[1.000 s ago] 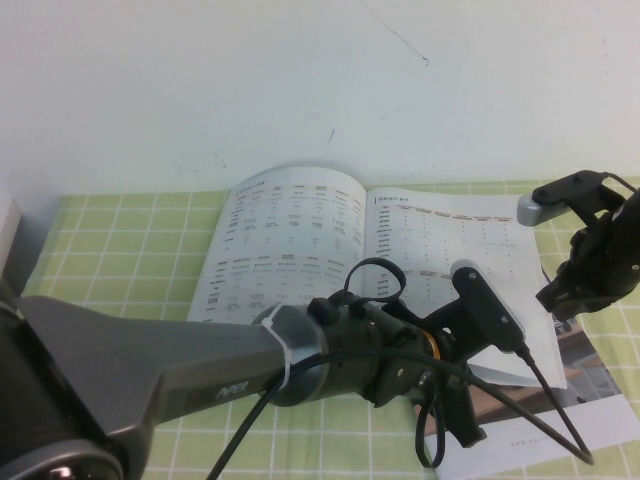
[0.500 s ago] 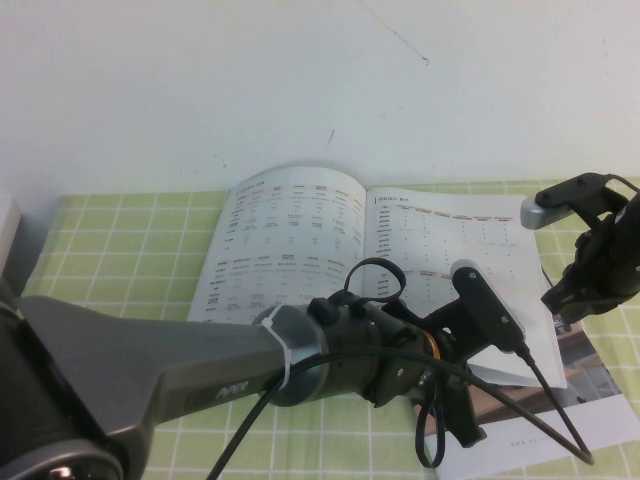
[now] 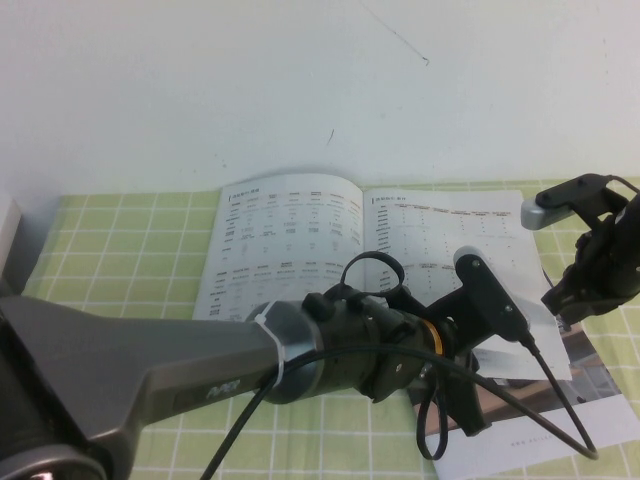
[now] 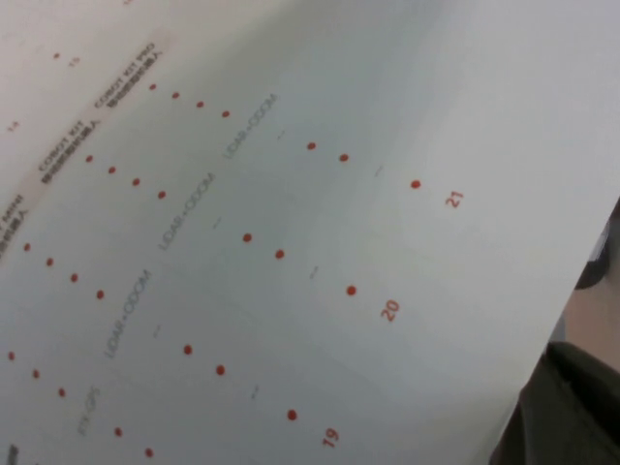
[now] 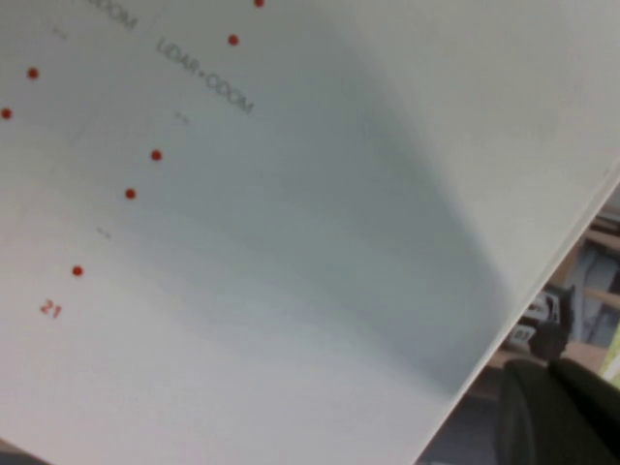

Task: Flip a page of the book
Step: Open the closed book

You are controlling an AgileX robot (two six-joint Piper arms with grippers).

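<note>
The book (image 3: 290,240) lies open on the green checked cloth. Its right-hand page (image 3: 450,235), white with dotted tables, stands raised above a lower sheet with a photo (image 3: 590,375). My left gripper (image 3: 462,415) reaches across from the left and hangs at the page's near edge, with its wrist over the page. My right gripper (image 3: 572,298) sits just off the page's right edge. The page fills the left wrist view (image 4: 291,242) and the right wrist view (image 5: 291,242). In each only a dark corner of the gripper (image 4: 572,417) (image 5: 562,412) shows past the page's edge.
The green checked cloth (image 3: 120,250) covers the table up to a white wall. A grey object (image 3: 8,235) stands at the far left edge. My left arm's thick grey body (image 3: 150,370) and its cables (image 3: 440,440) fill the near foreground.
My right gripper has stayed just off the page's edge. My left arm has risen a little. The book's left page has settled flatter.
</note>
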